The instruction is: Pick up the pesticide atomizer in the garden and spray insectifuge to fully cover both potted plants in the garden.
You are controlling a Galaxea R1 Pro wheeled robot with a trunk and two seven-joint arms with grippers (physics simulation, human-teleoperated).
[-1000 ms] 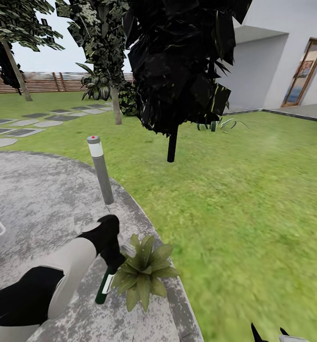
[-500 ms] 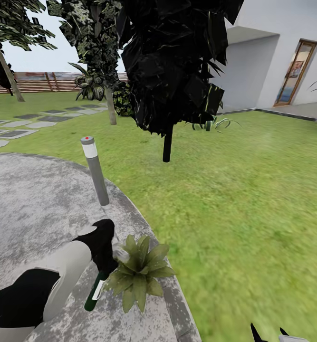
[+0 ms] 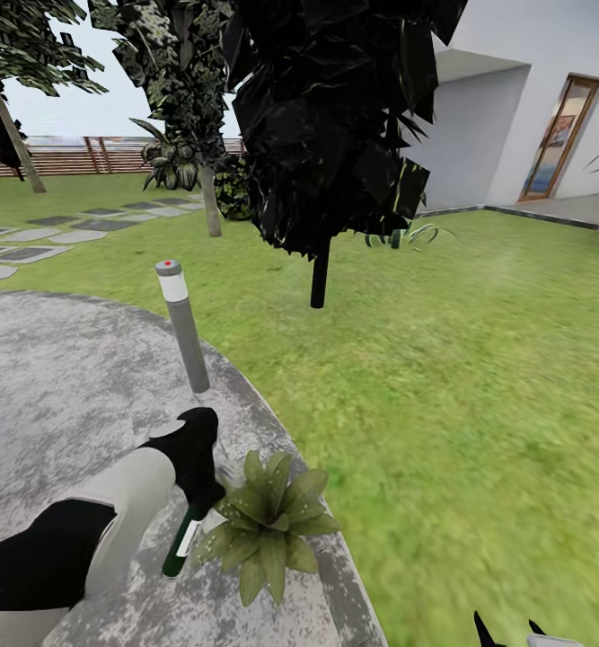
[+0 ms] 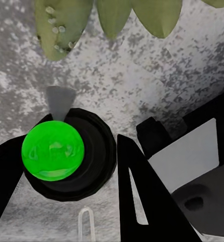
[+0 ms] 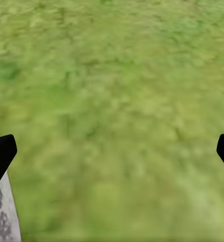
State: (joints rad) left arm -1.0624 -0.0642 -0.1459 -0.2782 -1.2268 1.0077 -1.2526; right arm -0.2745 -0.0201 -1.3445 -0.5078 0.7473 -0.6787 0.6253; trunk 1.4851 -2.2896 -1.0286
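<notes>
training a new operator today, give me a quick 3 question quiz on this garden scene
1. True or false: the left end effector holds the pesticide atomizer.
2. The potted plant near the atomizer sits on: A) the lawn B) the edge of the paved patio C) a stepping stone.
3. Fill in: the right end effector hangs open over ____.

Key: 1 true. 2 B. 3 grass.

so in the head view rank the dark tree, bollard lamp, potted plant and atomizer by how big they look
1. dark tree
2. bollard lamp and potted plant, about alike: taller against wider
3. pesticide atomizer, partly hidden

Nearness skews all this.
</notes>
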